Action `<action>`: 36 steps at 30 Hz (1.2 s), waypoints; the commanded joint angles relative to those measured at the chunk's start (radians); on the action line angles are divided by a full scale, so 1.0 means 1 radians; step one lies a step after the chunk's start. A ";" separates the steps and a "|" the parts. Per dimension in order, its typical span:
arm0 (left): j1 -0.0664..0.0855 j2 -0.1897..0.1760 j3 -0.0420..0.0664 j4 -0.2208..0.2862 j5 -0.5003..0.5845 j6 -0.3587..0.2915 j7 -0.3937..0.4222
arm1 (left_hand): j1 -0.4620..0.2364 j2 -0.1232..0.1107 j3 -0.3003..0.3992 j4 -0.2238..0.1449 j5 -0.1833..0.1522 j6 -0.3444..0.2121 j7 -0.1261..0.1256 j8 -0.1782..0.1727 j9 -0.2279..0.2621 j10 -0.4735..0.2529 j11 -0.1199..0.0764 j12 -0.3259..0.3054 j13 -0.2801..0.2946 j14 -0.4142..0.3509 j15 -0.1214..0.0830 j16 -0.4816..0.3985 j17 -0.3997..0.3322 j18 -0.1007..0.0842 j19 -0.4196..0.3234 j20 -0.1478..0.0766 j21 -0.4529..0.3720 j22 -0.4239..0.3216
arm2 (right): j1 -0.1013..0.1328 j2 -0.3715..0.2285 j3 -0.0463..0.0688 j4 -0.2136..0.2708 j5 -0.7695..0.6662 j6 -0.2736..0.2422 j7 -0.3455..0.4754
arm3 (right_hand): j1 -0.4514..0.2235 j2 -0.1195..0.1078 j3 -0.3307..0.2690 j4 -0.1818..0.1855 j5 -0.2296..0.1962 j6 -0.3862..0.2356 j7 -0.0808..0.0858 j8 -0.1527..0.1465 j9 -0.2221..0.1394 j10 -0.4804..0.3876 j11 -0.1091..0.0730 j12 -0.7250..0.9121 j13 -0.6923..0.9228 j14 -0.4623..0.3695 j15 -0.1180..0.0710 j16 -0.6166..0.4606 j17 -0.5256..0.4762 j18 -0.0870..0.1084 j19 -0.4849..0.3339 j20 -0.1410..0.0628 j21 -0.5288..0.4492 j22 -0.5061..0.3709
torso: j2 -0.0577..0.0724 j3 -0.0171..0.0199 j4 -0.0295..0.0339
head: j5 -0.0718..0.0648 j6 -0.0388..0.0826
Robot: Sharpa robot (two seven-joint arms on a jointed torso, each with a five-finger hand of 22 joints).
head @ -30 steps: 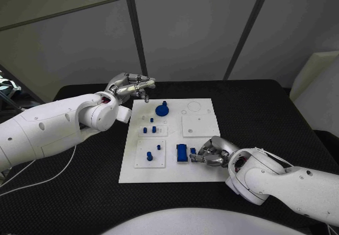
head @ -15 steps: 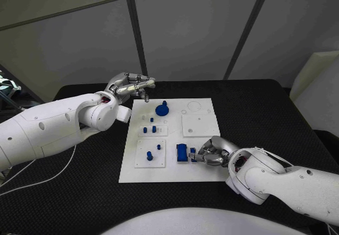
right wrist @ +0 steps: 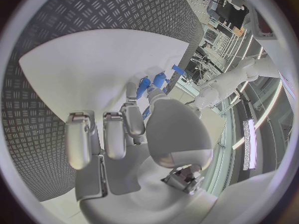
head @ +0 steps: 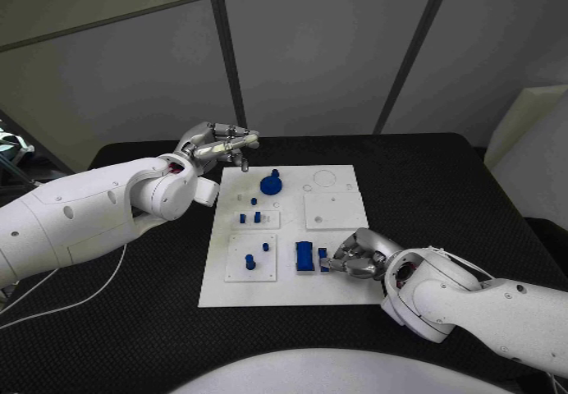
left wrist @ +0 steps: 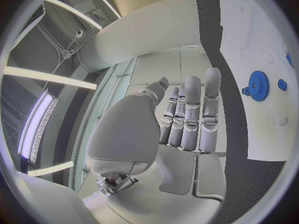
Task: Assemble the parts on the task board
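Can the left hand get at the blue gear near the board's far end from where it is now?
Probably yes. The left hand hovers past the task board's far left corner holding nothing, and the blue gear stands uncovered nearby with nothing between them.

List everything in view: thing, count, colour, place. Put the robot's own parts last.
Table: one, black, under everything.
Task board: one, white, in the middle of the table.
Gear: one, blue, at the far middle of the board.
Small pegs: several, blue, standing in the board's left half; the exact count is hard to tell.
Block part: one, blue, at the board's near middle, beside the right hand.
Small part: one, blue, at the right hand's fingertips.
Left hand: silver, raised over the board's far left corner, holding nothing.
Right hand: silver, at the board's near right, fingers on the small part.
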State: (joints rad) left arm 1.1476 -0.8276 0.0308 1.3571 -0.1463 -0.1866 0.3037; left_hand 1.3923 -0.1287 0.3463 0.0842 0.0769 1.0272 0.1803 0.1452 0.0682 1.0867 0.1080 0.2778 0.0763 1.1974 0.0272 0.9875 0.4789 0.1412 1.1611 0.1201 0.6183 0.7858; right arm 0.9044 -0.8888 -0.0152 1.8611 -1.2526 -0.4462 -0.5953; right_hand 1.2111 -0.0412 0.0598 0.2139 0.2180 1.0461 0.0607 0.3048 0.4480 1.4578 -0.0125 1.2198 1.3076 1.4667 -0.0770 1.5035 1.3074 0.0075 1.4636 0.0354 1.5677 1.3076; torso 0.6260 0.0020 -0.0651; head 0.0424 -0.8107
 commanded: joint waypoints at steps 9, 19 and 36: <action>0.002 -0.002 0.001 0.002 0.004 0.001 0.015 | 0.001 0.010 -0.003 0.005 -0.002 -0.008 -0.001 0.004 0.001 -0.008 -0.001 0.007 0.001 -0.006 -0.002 0.003 -0.001 0.042 0.003 0.004 0.000 -0.001 | 0.001 0.011 0.000 -0.029 0.003 0.018 0.018 | 0.013 0.016 -0.013 0.002 -0.007 0.009 0.001 -0.005 0.002 0.008 -0.002 0.006 0.052 0.081 -0.001 0.003 0.146 -0.007 0.107 -0.004 0.003 0.263 | 0.001 -0.0001 0.0016 | 0.002 -0.001; 0.002 -0.003 0.001 0.003 0.004 0.000 0.015 | 0.001 0.010 -0.003 0.005 -0.002 -0.008 -0.001 0.004 0.001 -0.008 -0.001 0.007 0.001 -0.006 -0.002 0.003 -0.001 0.042 0.003 0.004 0.000 -0.001 | 0.001 0.011 0.000 -0.038 0.010 0.009 0.062 | 0.018 0.012 -0.035 -0.001 -0.009 0.010 0.000 -0.004 0.003 0.007 -0.003 0.005 0.052 0.081 -0.002 0.003 0.145 -0.007 0.107 -0.005 0.003 0.263 | -0.001 0.0005 -0.0006 | 0.004 0.000; 0.001 0.012 -0.017 -0.017 0.030 -0.006 0.021 | -0.010 0.008 -0.010 0.013 -0.003 -0.011 0.000 0.006 0.000 -0.012 0.000 0.010 0.001 -0.010 0.000 0.002 -0.006 0.041 0.002 0.005 -0.005 -0.005 | 0.100 -0.022 0.033 -0.182 0.577 0.016 0.699 | 0.155 0.046 -0.083 -0.047 0.018 -0.111 0.060 -0.080 -0.026 -0.324 0.049 -0.658 -0.364 -0.108 0.039 -0.478 -0.457 0.137 -0.187 0.031 -0.808 -0.015 | -0.027 -0.0081 -0.0058 | -0.001 0.053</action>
State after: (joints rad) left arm 1.1474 -0.8176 0.0136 1.3430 -0.1380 -0.1877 0.3041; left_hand 1.3880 -0.1244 0.3364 0.0941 0.0769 1.0232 0.1807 0.1451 0.0682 1.0793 0.1080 0.2827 0.0762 1.1944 0.0286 0.9875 0.4729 0.1411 1.1611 0.1201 0.6177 0.7812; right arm 0.9979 -0.9152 0.0174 1.6939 -0.9166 -0.4314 -0.1131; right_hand 1.3601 0.0018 -0.0225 0.1703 0.2377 0.9415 0.1224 0.2275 0.4228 1.1501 0.0349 0.5894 0.9615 1.3682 -0.0381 1.0511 0.8788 0.1386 1.2914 0.0656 0.8030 1.2836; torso 0.6089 -0.0026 -0.0698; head 0.0436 -0.7666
